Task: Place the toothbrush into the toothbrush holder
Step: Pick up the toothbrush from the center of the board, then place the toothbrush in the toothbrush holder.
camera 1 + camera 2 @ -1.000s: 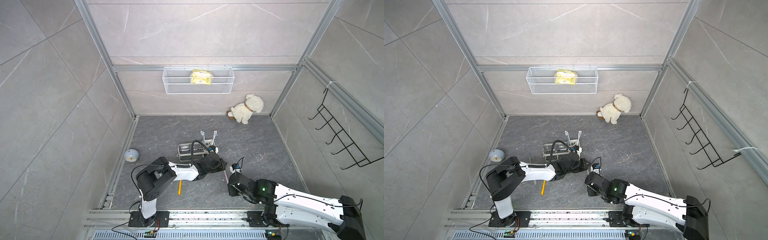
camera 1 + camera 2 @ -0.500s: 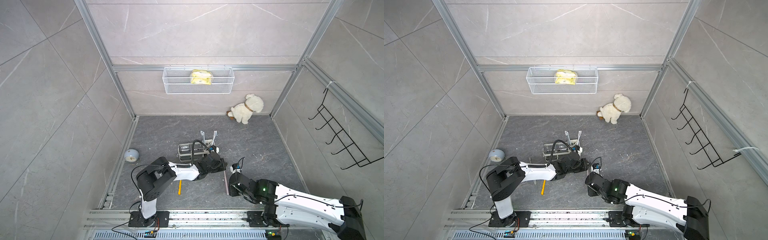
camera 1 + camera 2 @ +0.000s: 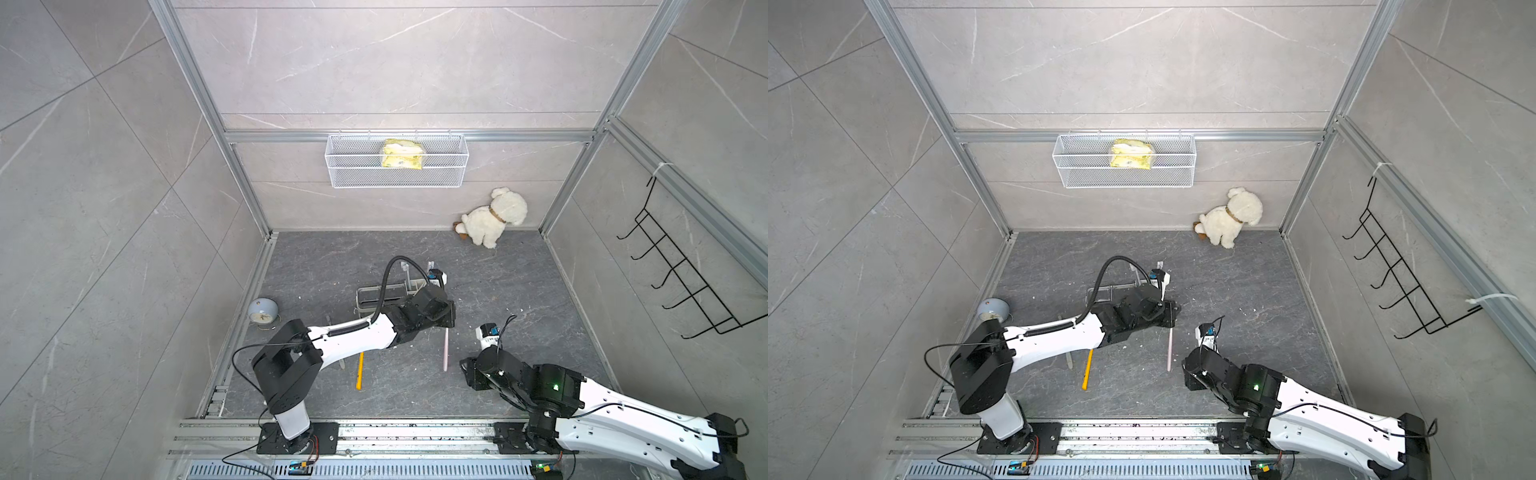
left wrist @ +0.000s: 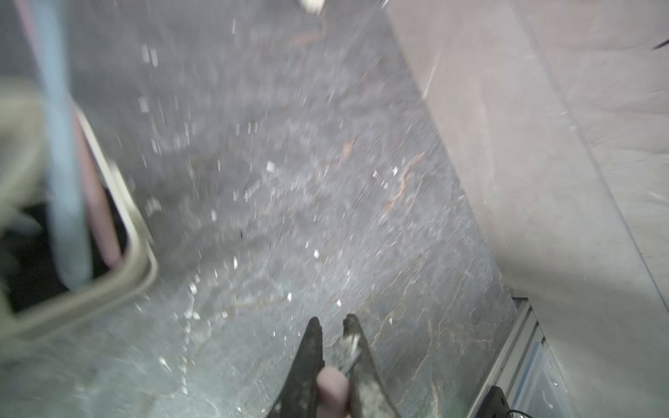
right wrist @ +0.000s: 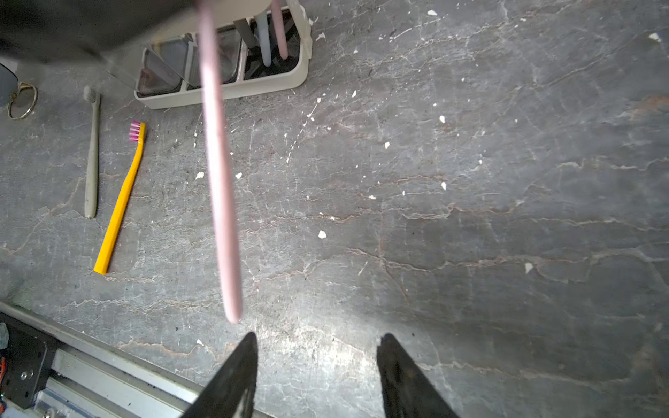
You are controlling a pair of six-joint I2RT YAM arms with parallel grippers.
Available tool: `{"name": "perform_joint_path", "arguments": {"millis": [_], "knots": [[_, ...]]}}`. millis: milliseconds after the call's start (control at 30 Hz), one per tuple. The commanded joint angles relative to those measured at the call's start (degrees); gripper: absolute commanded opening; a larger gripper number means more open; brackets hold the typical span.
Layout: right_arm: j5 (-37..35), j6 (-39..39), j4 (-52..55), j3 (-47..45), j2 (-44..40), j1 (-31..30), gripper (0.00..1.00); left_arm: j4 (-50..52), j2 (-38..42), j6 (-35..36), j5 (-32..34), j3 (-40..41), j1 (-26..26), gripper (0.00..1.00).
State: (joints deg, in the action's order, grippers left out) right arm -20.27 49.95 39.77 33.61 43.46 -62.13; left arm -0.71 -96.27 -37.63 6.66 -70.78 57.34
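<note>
Dark grey veined table (image 3: 498,291), tiled walls round it. Your toothbrush (image 5: 220,173) is the pale pink one: slim plain handle w/ rounded tip, head hidden. It's pinched in the left end effector (image 4: 333,318), jaws narrow on it. It sits just beside the toothbrush holder (image 5: 260,86), not in it. Its free tip points at the right end effector (image 5: 318,340), near but apart. That one's wide, nothing btwn its jaws.

Holder: 1, white, w/ 2 clear cups (image 5: 163,68). The end compartment has 2 standing: light blue handle (image 5: 265,39) + pink handle (image 5: 280,32).

2 more lie side by side on the table: grey brush (image 5: 92,155), and yellow brush (image 5: 121,202) w/ pink bristles.

Further out: 1 alarm clock (image 3: 263,311), 1 plush dog (image 3: 492,218), 1 wire basket (image 3: 397,174) w/ 1 yellow pack (image 3: 402,153), 1 black hook rack (image 3: 681,274).
</note>
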Motion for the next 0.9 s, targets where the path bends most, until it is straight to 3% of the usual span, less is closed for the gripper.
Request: {"name": "perform_joint_path", "arguments": {"millis": [0,200,367,567,867], "knots": [[-0.77,0.74,-0.39,-1.23,1.47,-0.19,0.56,5.33,5.21,12.48,6.56,-4.39,-2.87,0.0],[0.23,0.94,-3.86,-2.53,4.83,-0.19,0.57,-5.14,7.0,22.95,12.08,-5.39,-9.17,0.0],[0.58,1.08,-5.34,-2.78,7.77,-0.19,0.58,-17.63,3.29,30.85,13.32,-5.6,-11.8,0.0],[0.67,1.2,-6.6,-3.01,10.44,-0.19,0.58,-29.17,-1.03,33.14,12.85,-3.95,-12.87,0.0],[1.59,0.78,-8.24,-2.29,14.66,-0.16,0.58,-43.24,-4.82,33.25,17.59,1.26,-13.04,0.0]]}}
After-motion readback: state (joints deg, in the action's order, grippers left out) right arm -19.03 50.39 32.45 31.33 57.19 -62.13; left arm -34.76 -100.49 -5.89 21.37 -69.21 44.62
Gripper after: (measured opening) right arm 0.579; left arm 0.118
